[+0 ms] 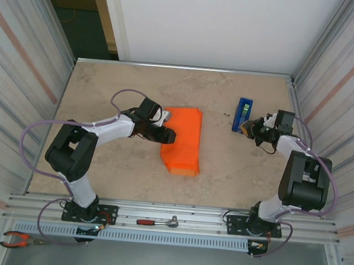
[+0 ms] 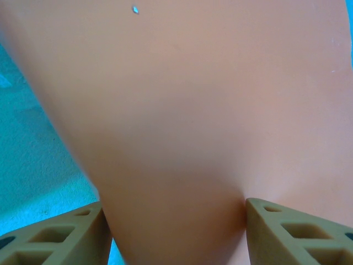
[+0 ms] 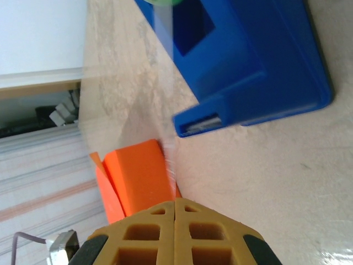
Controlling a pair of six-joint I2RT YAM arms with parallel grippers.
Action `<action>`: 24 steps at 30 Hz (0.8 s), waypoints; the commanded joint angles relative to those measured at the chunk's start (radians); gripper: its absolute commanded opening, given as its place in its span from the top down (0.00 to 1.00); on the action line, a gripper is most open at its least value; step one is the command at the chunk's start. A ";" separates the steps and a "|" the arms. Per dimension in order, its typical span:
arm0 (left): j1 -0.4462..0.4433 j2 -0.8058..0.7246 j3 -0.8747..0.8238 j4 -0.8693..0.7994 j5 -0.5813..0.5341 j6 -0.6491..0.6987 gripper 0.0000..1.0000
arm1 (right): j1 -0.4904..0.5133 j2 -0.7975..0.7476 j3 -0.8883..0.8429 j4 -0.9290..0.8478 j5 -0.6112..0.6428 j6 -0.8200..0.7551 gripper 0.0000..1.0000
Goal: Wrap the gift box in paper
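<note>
Straddling gift box (image 1: 186, 139), left pincer (image 2: 174, 221), right pincer (image 3: 175, 205) closed on clear tape (image 3: 165, 94) in wrist view

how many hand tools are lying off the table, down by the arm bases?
2: a red-handled ratchet on the front rail, mid-width, and orange-handled pliers at the near left corner. More could be hidden under the arms.

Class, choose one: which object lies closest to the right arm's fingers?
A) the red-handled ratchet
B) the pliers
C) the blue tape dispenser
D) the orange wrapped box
C: in the right wrist view the shut fingers sit just short of the blue tape dispenser, with a clear tape strip stretched from it to their tips.
</note>
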 commanded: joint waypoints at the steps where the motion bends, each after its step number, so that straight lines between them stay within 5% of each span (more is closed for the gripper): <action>1: -0.030 0.085 -0.036 -0.110 -0.097 0.068 0.40 | 0.010 -0.024 -0.033 -0.009 0.005 0.023 1.00; 17: -0.031 0.083 -0.035 -0.110 -0.097 0.067 0.40 | 0.002 0.300 -0.054 0.275 -0.005 0.197 1.00; 24: -0.031 0.079 -0.033 -0.115 -0.100 0.070 0.40 | 0.028 0.318 -0.054 0.297 -0.002 0.209 1.00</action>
